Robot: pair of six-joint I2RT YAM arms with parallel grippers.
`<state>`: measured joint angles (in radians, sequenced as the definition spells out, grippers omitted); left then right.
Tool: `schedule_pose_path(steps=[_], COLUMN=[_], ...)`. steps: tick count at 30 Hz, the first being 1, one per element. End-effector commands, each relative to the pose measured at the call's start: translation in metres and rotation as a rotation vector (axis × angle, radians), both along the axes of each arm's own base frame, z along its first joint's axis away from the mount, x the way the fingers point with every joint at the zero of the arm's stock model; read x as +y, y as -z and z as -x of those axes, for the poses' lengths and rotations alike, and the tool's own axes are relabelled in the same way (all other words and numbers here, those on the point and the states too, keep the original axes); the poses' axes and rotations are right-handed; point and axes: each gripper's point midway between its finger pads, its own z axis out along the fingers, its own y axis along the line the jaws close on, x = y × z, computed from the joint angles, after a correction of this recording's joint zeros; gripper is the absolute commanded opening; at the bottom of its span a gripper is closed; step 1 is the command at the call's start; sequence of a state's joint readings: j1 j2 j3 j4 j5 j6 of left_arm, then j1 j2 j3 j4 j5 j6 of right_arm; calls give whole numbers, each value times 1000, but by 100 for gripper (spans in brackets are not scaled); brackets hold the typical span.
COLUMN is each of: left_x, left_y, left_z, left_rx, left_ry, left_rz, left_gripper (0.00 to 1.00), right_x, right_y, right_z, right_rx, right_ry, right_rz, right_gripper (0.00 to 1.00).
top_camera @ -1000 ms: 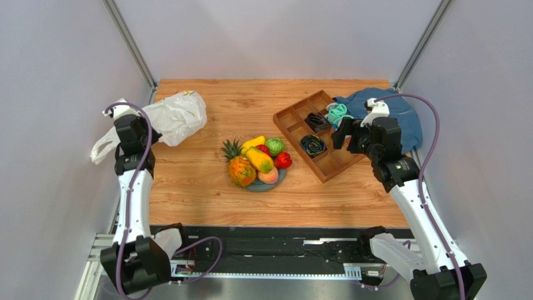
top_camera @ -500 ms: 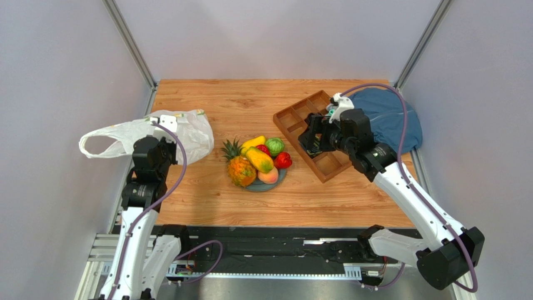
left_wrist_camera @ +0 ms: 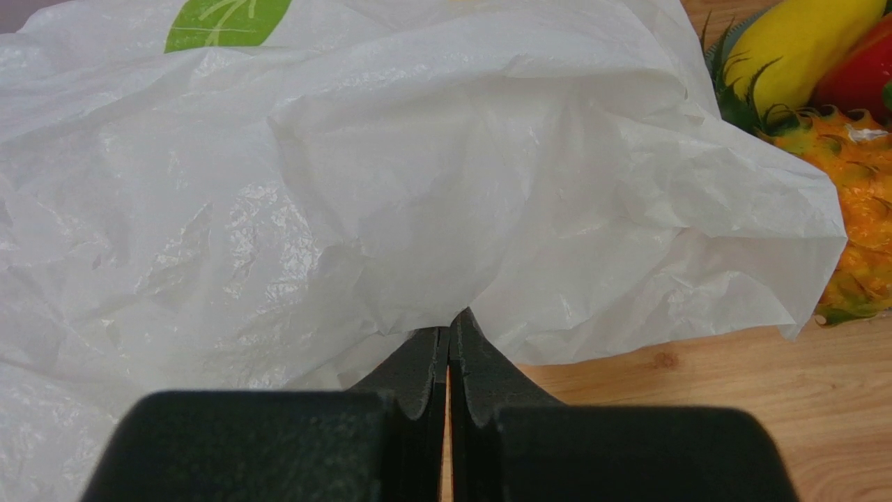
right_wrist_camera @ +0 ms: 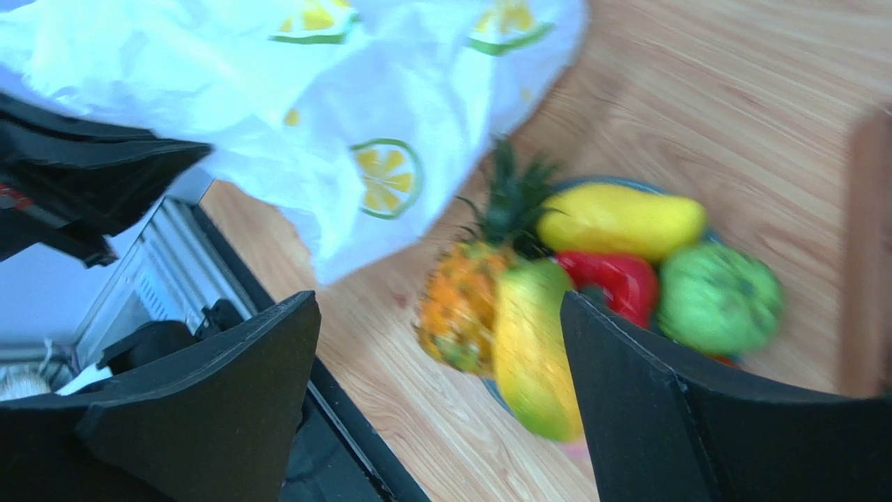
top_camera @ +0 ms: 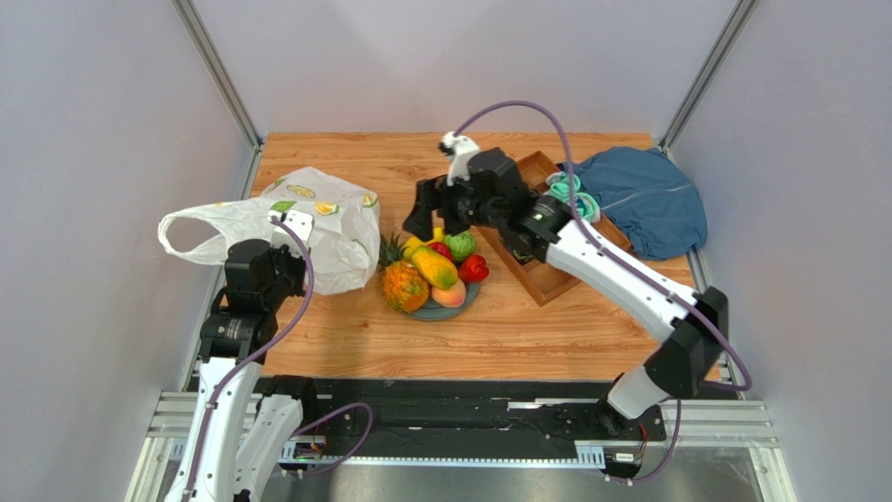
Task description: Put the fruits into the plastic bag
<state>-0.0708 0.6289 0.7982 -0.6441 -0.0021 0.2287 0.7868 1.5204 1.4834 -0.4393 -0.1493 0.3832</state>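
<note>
The toy fruits lie heaped on a grey plate point(top_camera: 423, 312) at mid-table: pineapple point(top_camera: 401, 282), banana point(top_camera: 423, 242), mango point(top_camera: 436, 268), peach point(top_camera: 451, 296), green fruit point(top_camera: 460, 245), red fruit point(top_camera: 475, 269). The white citrus-print plastic bag point(top_camera: 333, 232) sits just left of the plate, touching the pineapple's crown. My left gripper point(top_camera: 285, 226) is shut on the bag's edge point(left_wrist_camera: 419, 167); one handle loops out left. My right gripper point(top_camera: 427, 220) is open and empty, hovering over the plate's far side. In its view point(right_wrist_camera: 440, 314) the pineapple point(right_wrist_camera: 459, 301) and mango point(right_wrist_camera: 534, 350) lie between the fingers.
A wooden divided tray point(top_camera: 547, 278) stands right of the plate, partly under my right arm, with a teal sock point(top_camera: 571, 191) at its far end. A blue cloth point(top_camera: 641, 207) lies at the back right. Grey walls close in both sides.
My left gripper has drawn the bag right until it reaches the plate. My right arm has swung left from the tray to above the fruits, gripper open.
</note>
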Motion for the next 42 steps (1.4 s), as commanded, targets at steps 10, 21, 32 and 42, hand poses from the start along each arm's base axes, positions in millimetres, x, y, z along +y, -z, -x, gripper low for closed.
schedule_pose_path(steps=[10,21,32,42], left_x=[-15,-18,-15,-3], left_y=[-14,-16,-23,-93], left_z=[4,6,8,15], left_rx=[-30,-28,-25,-26], left_ry=[56,64,-1,-313], left_rz=[65,72,118,404], left_gripper=[0,0,16,88], right_x=[139,173,201,196], right_y=[6,22,14,-26], right_z=[23,-12,-7,-10], right_rx=[-179,-292,-277,-191], right_ry=[-329,-278,-319,-179], right_rz=[45,19,-140,-344], right_gripper=[85,79,3,0])
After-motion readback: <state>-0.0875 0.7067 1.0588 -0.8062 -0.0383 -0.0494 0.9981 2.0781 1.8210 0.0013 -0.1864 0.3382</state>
